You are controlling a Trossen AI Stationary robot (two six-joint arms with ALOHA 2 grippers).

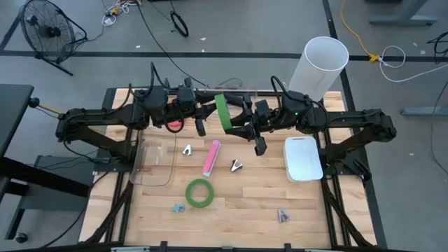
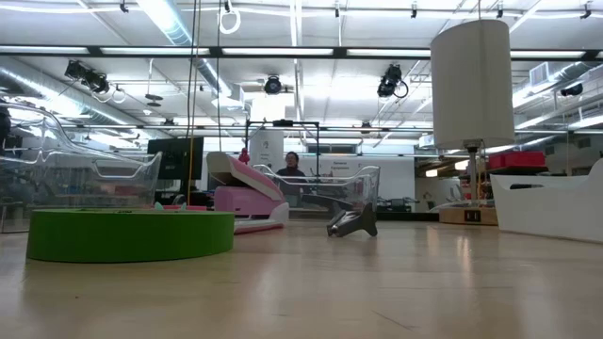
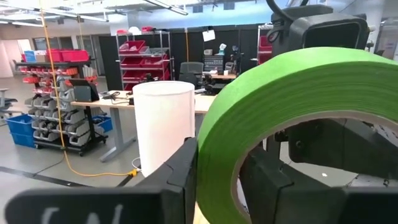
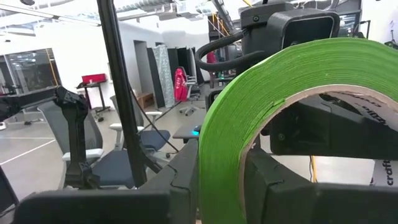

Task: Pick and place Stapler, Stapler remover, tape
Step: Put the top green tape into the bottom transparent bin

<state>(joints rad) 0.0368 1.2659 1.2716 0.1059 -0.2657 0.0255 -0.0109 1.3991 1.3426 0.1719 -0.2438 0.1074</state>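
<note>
A bright green tape roll (image 1: 222,112) hangs on edge high over the table's far middle, between my two arms. My left gripper (image 1: 212,112) comes at it from the left and my right gripper (image 1: 238,120) from the right, and both are shut on it. A second green tape roll (image 1: 199,193) lies flat on the table in front, also in the low view (image 2: 132,235). The pink stapler (image 1: 211,157) lies near the middle, with a metal staple remover (image 1: 236,166) on its right and another (image 1: 187,150) on its left. A pink-red tape roll (image 1: 173,124) shows under the left arm. My left gripper has the roll's wall (image 3: 214,155) between its fingers, one finger (image 3: 180,180) outside the ring and one (image 3: 270,186) inside the open centre. The fingers come level from the table's left. The roll stands on edge, lifted clear. My right gripper holds the wall (image 4: 217,149) on the opposite side of the same roll, one finger (image 4: 180,180) outside and one (image 4: 273,186) inside the ring. The fingers come level from the table's right. The roll is upright and clear of the table.
A clear plastic bin (image 1: 154,157) stands at the left and a white bin (image 1: 303,158) at the right. A tall white cylinder (image 1: 318,66) rises behind the table's far right. Small grey pieces (image 1: 177,207) (image 1: 282,215) lie near the front edge.
</note>
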